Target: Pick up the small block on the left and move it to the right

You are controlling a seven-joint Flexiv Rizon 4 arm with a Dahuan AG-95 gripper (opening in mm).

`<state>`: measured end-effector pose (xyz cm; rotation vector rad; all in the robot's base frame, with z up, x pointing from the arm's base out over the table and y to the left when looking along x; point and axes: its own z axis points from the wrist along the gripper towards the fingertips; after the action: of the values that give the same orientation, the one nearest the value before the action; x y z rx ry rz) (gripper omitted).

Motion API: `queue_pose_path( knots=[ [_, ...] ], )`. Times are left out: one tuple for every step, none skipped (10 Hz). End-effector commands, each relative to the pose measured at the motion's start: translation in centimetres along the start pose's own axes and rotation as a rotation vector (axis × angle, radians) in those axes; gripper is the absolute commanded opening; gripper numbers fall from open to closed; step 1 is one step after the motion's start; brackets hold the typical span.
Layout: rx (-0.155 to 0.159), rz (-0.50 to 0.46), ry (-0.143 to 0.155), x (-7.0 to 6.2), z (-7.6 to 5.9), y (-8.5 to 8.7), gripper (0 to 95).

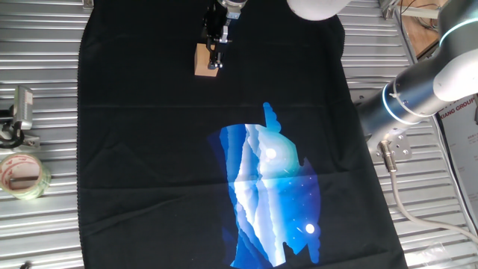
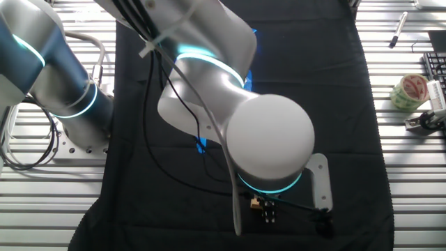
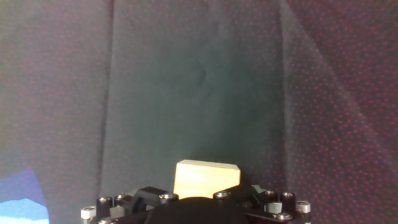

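The small block (image 1: 202,61) is a light tan wooden cube near the far middle of the black cloth (image 1: 149,149). My gripper (image 1: 216,66) comes down from above, and its dark fingers (image 1: 215,46) overlap the block's right side and are still well above the table. In the hand view the block (image 3: 206,178) sits at the bottom centre, right against the gripper body, with its lower part hidden. The jaws are fully open, not holding the block. In the other fixed view the arm's big joint hides part of the block, and the rest shows by the gripper tip (image 2: 265,208).
The cloth carries a blue printed picture (image 1: 269,187) in its near middle. A clear tape roll (image 1: 22,174) and a metal clip (image 1: 21,112) lie on the slatted table to the left of the cloth. The arm's base (image 1: 418,90) stands on the right.
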<state>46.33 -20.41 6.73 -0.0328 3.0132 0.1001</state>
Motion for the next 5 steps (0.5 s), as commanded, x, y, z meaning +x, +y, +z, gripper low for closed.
queue_pose_path(
  knots=[
    [0.004,-0.010,-0.002,-0.04,0.19,-0.14,95.0],
    [0.006,-0.015,-0.002,-0.05,0.30,-0.17,95.0],
    [0.010,-0.028,-0.004,-0.05,0.54,-0.19,95.0],
    [0.009,-0.031,-0.009,-0.03,0.63,-0.19,95.0],
    [0.006,-0.030,-0.014,-0.02,0.69,-0.20,95.0]
  ],
)
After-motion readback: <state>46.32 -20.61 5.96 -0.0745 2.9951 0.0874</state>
